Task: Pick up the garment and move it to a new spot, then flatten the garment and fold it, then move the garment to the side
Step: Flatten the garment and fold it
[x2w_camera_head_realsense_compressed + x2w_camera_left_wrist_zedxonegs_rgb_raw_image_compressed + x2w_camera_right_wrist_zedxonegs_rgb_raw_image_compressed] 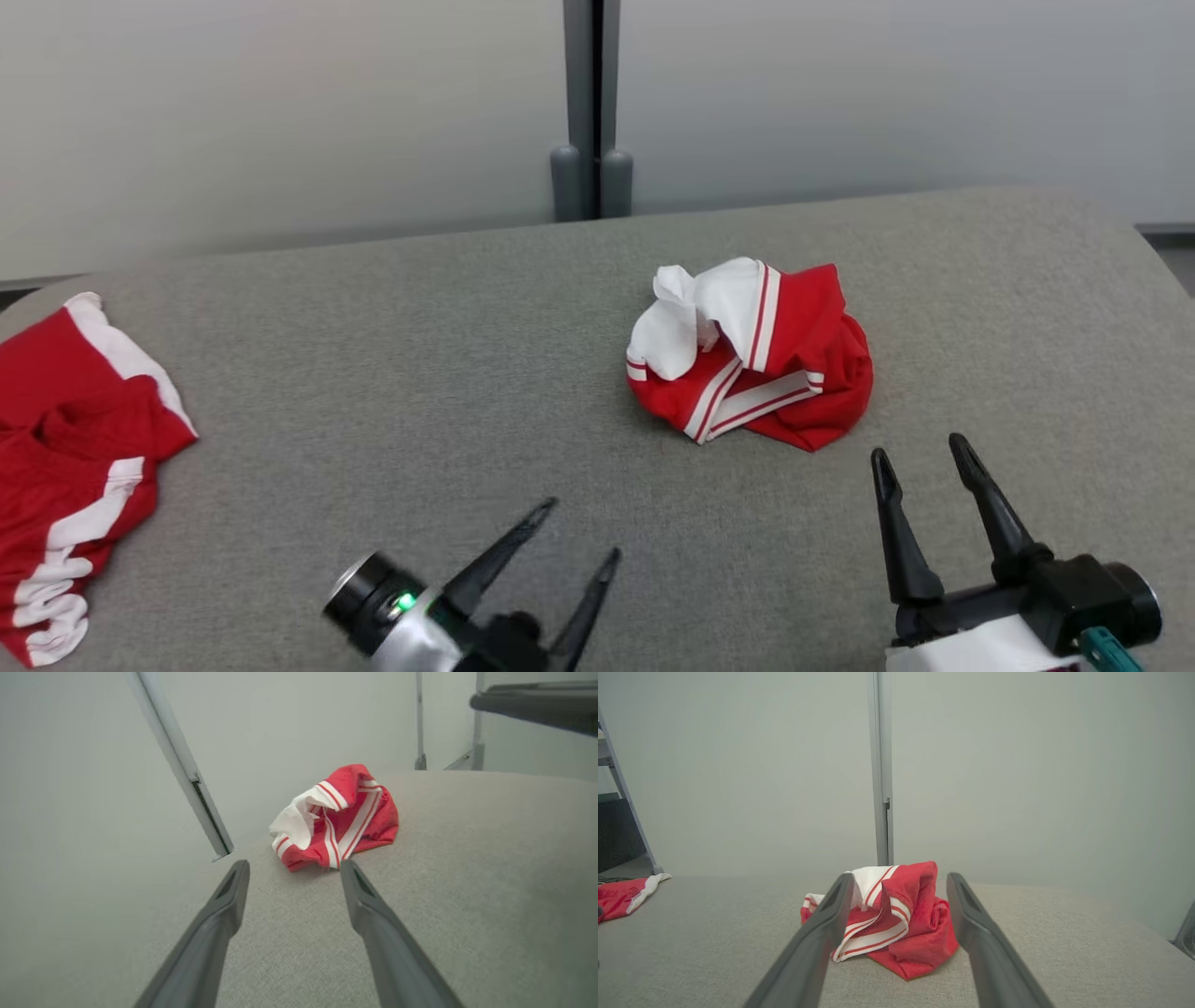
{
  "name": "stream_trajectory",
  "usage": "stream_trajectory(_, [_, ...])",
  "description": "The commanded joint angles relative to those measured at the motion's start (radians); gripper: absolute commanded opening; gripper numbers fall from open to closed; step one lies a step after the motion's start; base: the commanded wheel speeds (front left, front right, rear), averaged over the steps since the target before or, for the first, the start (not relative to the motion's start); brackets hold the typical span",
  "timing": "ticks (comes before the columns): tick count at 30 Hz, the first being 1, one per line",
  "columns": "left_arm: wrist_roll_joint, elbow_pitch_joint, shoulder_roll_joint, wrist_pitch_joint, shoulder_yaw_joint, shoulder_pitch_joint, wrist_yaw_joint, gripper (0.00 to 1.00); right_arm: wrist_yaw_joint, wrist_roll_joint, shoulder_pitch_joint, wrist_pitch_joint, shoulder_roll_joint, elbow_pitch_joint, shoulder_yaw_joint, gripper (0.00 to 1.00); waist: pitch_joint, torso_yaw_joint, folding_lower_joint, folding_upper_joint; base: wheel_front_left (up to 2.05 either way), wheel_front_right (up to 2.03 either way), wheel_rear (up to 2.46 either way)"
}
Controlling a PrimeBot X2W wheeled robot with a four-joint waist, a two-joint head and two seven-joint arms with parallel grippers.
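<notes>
Head view: left gripper (pixel 583 528) and right gripper (pixel 918 447), fingers spread, empty, both apart from the crumpled garment (pixel 756 355).

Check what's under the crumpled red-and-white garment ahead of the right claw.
The crumpled red-and-white striped garment lies directly on the grey fabric surface. Whatever its folds cover cannot be seen; nothing pokes out around its edges.

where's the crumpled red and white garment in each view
Head view: garment right of centre on the grey table.
Left wrist view: garment at centre, slightly high.
Right wrist view: garment low centre.
Shared landmark: grey post standing behind the table.
</notes>
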Motion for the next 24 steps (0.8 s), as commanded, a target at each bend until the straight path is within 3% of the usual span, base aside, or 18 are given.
stream_trajectory(1, [0.072,0.031,0.04,0.0,-0.062,-0.08,-0.014,1.0,0.0,-0.003,-0.025,-0.001,-0.001,-0.007,-0.001,1.0,0.068,-0.061,0.0,0.0,0.0,0.0,0.0])
stream_trajectory(4, [0.14,0.114,0.059,0.0,-0.195,-0.232,-0.028,1.0,0.0,-0.002,-0.051,-0.001,-0.002,-0.012,-0.013,1.0,0.118,-0.106,0.0,0.0,0.0,0.0,0.0])
stream_trajectory(8, [0.181,0.256,0.074,0.0,-0.295,-0.398,-0.033,1.0,0.0,0.007,-0.078,-0.001,-0.001,-0.012,-0.015,1.0,0.165,-0.159,0.0,0.0,0.0,0.0,0.0])
stream_trajectory(15, [0.196,0.524,0.064,0.0,-0.346,-0.613,-0.011,1.0,0.0,0.031,-0.122,-0.001,-0.001,-0.024,-0.009,1.0,0.248,-0.229,0.0,0.0,0.0,0.0,0.0])
stream_trajectory(24, [0.201,0.739,0.069,0.003,-0.408,-0.787,-0.003,1.0,0.0,0.043,-0.166,-0.001,-0.001,-0.026,0.0,1.0,0.326,-0.256,0.0,0.0,0.0,0.0,0.0])
